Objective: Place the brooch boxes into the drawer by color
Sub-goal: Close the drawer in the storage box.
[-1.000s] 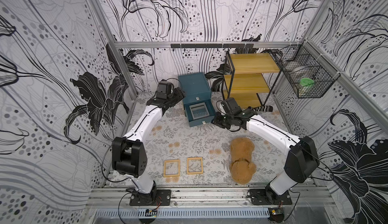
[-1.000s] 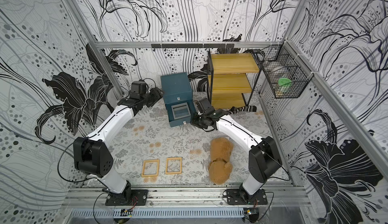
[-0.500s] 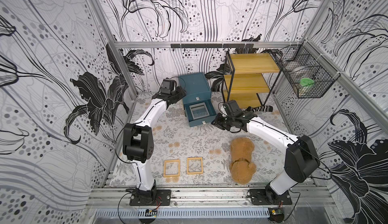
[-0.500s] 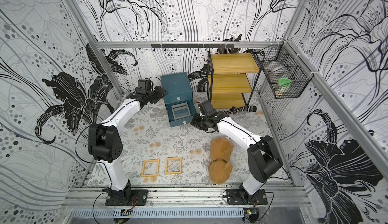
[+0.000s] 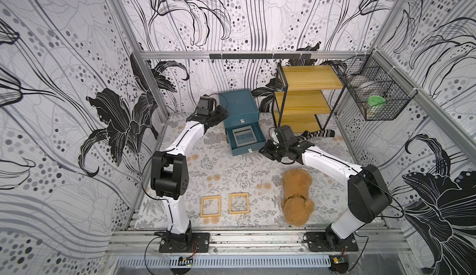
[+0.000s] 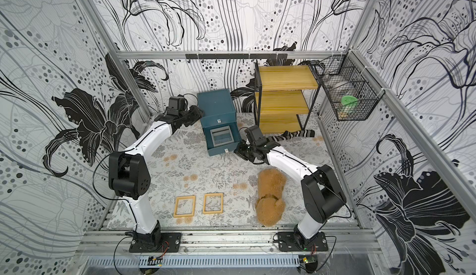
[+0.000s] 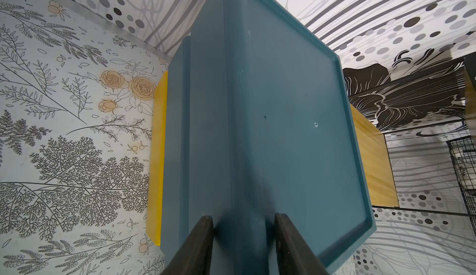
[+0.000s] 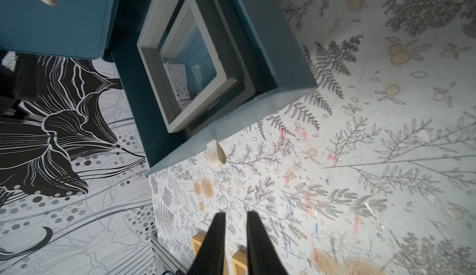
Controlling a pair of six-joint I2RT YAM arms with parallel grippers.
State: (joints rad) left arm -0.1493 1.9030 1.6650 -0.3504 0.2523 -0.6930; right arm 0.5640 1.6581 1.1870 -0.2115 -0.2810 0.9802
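The teal chest point(image 5: 239, 106) stands at the back. One drawer point(image 5: 248, 150) is pulled out, with grey brooch boxes point(image 5: 243, 137) lying stacked in it point(image 8: 154, 72). Two yellow-tan brooch boxes point(image 5: 211, 206) point(image 5: 239, 203) lie flat near the front edge. My left gripper point(image 5: 222, 112) is at the chest's upper left edge. In the left wrist view it point(image 7: 243, 219) stands open, jaws on either side of the top's raised rim. My right gripper point(image 5: 265, 150) hovers just right of the drawer front, narrowly open point(image 8: 235, 213) and empty, a little way from the cream pull point(image 8: 215, 155).
A brown teddy bear point(image 5: 296, 196) lies face down at the front right, below my right arm. The yellow shelf rack point(image 5: 306, 98) stands right of the chest, with a striped sock point(image 5: 319, 133) at its foot. A wire basket point(image 5: 376, 98) hangs on the right wall.
My left arm has risen and carried its gripper right, up to the chest's top edge, and its jaws have narrowed. The right arm has barely moved. The drawer and boxes are unchanged.
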